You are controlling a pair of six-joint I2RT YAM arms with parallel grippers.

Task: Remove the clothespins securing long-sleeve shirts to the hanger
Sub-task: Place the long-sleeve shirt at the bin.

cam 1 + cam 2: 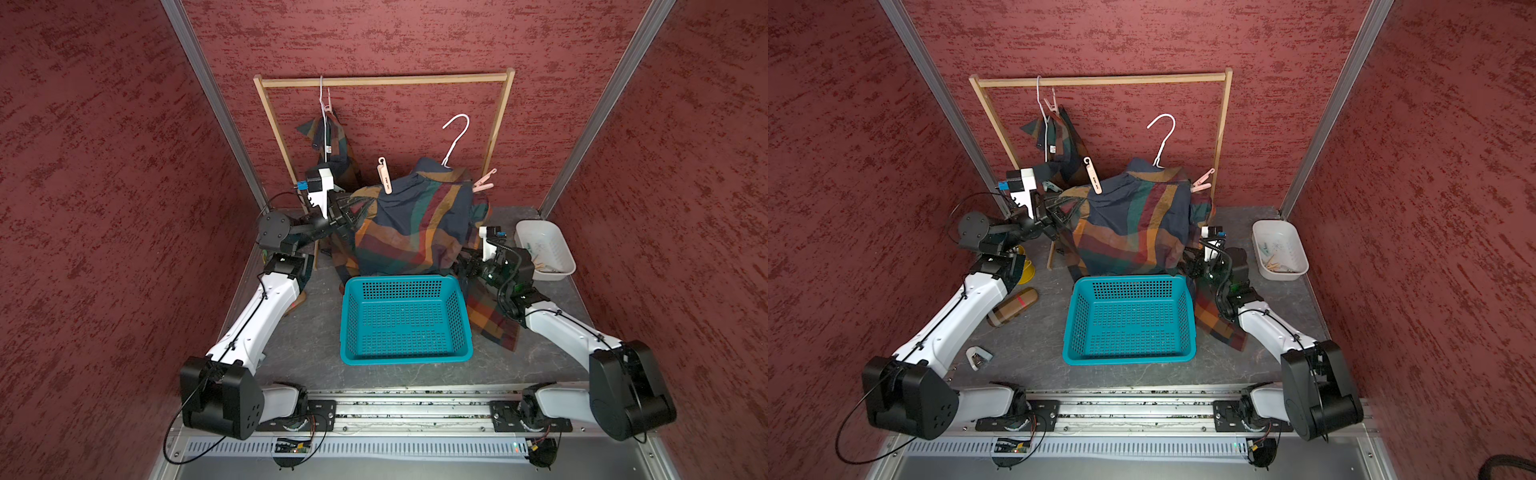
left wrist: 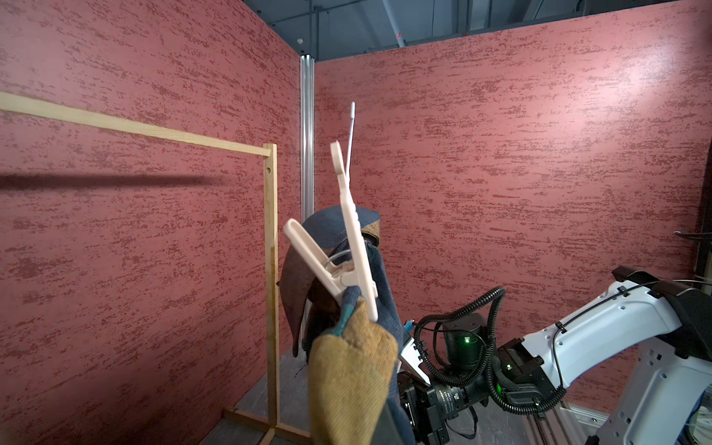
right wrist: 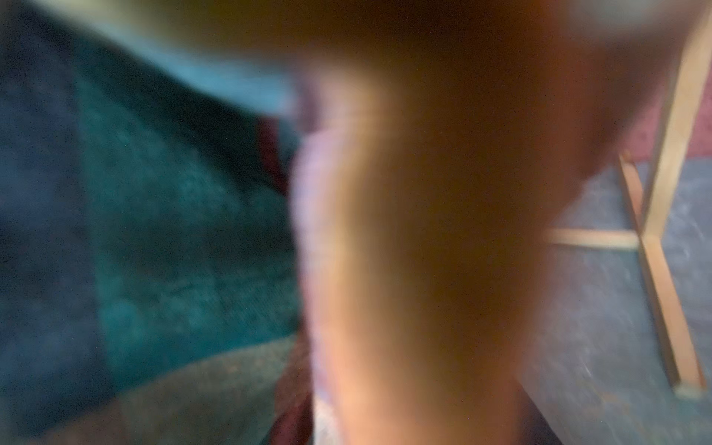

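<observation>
While the shirt [image 1: 415, 224] is held near the bench's [image 1: 299, 345] back edge by the clamped left gripper [image 1: 353, 210], with the right gripper [image 1: 462, 266] closed low in its folds, 2 clothespins [image 1: 384, 176] are clipped to it; if cloth is overstretched, they could be flung off.

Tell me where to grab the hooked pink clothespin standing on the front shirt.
Pinch the hooked clothespin across its two splayed upper arms, coming from above: they stand free and upright, while its lower tips bite the plaid shirt.
</observation>
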